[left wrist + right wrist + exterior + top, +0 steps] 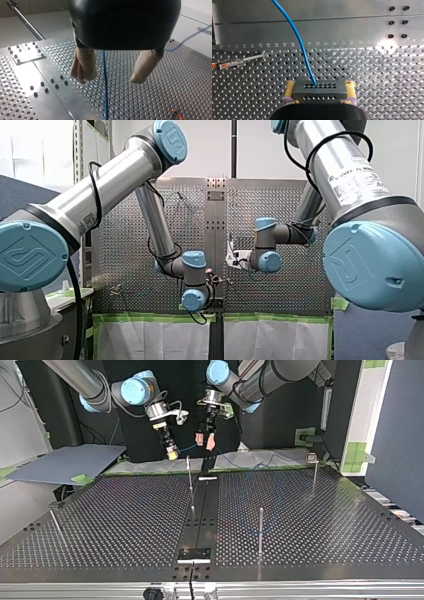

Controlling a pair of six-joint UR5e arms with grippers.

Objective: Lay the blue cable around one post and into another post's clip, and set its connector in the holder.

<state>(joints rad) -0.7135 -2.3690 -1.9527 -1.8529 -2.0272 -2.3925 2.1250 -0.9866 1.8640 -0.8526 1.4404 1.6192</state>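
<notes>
1. Closest in, right wrist view: my right end effector [319, 87] is clamped on the dark connector [319, 93], with a yellow pad on each short side; gripping the ends leaves the cable face clear.
2. The blue cable [299, 45] exits that face and arcs away above the perforated tabletop [374, 75] with no kink; I judge the slack is there so routing doesn't drag on the plug.
3. My left end effector [113, 75] has its beige-padded fingers [83, 66] spread wide and grips nothing; the cable hangs between them and seems to touch neither; it reads as a loose guide, ready to steer or pinch.
4. Top view: both end effectors hover close together at the far edge, well above the tabletop; my right one is at the view's left, my left one just right of it.
5. The rest of the cable lies in a faint loop on the right half, near the middle post [260, 530]; I cannot tell whether it wraps it.
6. The clip-topped post [313, 472] at far right shows nothing in its clip; a small plate [194, 555] at the near edge may be the holder, and it looks empty.
7. Judgement: routing has barely begun; the connector goes in last.
</notes>
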